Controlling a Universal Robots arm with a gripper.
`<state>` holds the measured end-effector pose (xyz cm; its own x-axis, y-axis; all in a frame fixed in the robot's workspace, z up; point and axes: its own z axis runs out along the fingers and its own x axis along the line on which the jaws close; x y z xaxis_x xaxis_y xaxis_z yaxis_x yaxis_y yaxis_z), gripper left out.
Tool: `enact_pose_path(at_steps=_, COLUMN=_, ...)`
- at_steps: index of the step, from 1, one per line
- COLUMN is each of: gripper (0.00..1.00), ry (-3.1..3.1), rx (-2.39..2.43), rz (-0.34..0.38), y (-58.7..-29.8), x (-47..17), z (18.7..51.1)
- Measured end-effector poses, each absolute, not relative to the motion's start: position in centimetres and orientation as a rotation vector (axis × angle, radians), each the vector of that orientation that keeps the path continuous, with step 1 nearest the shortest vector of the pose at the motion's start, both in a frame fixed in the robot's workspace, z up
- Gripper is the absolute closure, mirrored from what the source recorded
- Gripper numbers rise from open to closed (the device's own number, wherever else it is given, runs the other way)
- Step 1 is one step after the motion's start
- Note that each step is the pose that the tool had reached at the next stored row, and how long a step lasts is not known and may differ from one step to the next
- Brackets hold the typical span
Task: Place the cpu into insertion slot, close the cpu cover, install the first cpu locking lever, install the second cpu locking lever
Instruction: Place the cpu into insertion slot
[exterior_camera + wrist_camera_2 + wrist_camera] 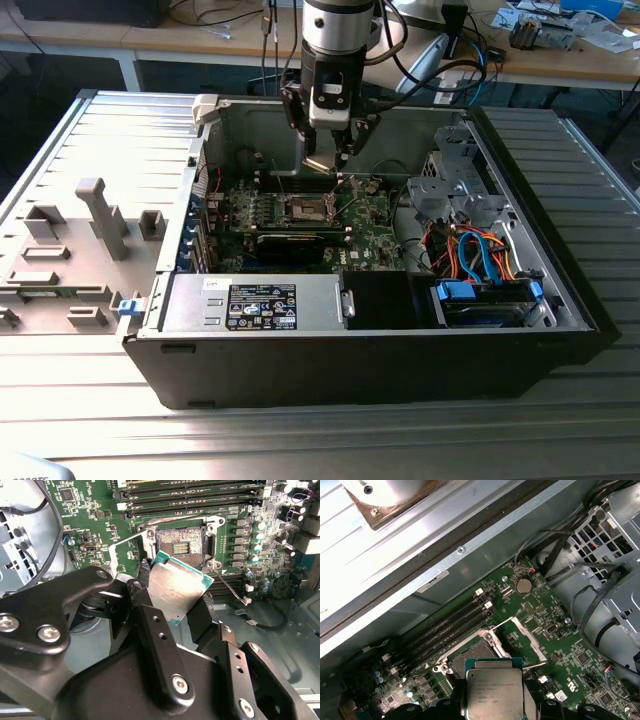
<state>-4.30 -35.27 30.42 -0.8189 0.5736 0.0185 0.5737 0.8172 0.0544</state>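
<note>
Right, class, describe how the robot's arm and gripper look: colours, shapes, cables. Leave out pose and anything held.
The arm ends in a round silver-grey section. Below it sits a black gripper built from flat, angular links, fastened with silver screws in the second wrist view. Its jaws are slim and black. Black cables loop away from the wrist.

1. A ribbed silvery metal table (pixel 300 440) runs edge to edge beneath everything.
2. Beyond its far edge stands a wooden bench (pixel 150 42) on a white leg (pixel 129 72), strewn with cables (pixel 215 15).
3. Dark floor (pixel 60 78) shows under the bench.
</note>
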Motion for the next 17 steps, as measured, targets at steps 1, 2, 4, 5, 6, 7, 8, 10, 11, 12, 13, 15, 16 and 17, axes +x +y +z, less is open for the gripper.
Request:
enact_pose_path(at_steps=1, gripper=0.45, ry=-2.992, rx=-0.950, rz=-0.090, y=-35.27, x=-4.30, z=30.42)
enact_pose_path(at_steps=2, gripper=0.45, ry=-2.990, rx=-0.956, rz=-0.090, y=-35.27, x=-4.30, z=30.42)
enact_pose_path(at_steps=4, gripper=0.45, ry=-2.987, rx=-0.966, rz=-0.090, y=-35.27, x=-4.30, z=30.42)
enact_pose_path(at_steps=5, gripper=0.45, ry=-2.986, rx=-0.969, rz=-0.090, y=-35.27, x=-4.30, z=30.42)
enact_pose_path(at_steps=6, gripper=0.45, ry=-2.985, rx=-0.973, rz=-0.089, y=-35.27, x=-4.30, z=30.42)
enact_pose_path(at_steps=7, gripper=0.45, ry=-2.984, rx=-0.976, rz=-0.089, y=-35.27, x=-4.30, z=30.41)
enact_pose_path(at_steps=8, gripper=0.45, ry=-2.983, rx=-0.981, rz=-0.089, y=-35.27, x=-4.30, z=30.41)
enact_pose_path(at_steps=10, gripper=0.45, ry=-2.981, rx=-0.988, rz=-0.089, y=-35.27, x=-4.30, z=30.41)
enact_pose_path(at_steps=11, gripper=0.45, ry=-2.980, rx=-0.990, rz=-0.089, y=-35.27, x=-4.30, z=30.41)
enact_pose_path(at_steps=12, gripper=0.45, ry=-2.979, rx=-0.994, rz=-0.089, y=-35.27, x=-4.30, z=30.42)
enact_pose_path(at_steps=13, gripper=0.45, ry=-2.978, rx=-0.998, rz=-0.089, y=-35.27, x=-4.30, z=30.41)
enact_pose_path(at_steps=15, gripper=0.45, ry=-2.974, rx=-1.011, rz=-0.089, y=-35.27, x=-4.30, z=30.42)
enact_pose_path(at_steps=16, gripper=0.45, ry=-2.972, rx=-1.015, rz=-0.089, y=-35.27, x=-4.30, z=30.41)
enact_pose_path(at_steps=17, gripper=0.45, ry=-2.971, rx=-1.018, rz=-0.089, y=-35.27, x=-4.30, z=30.41)
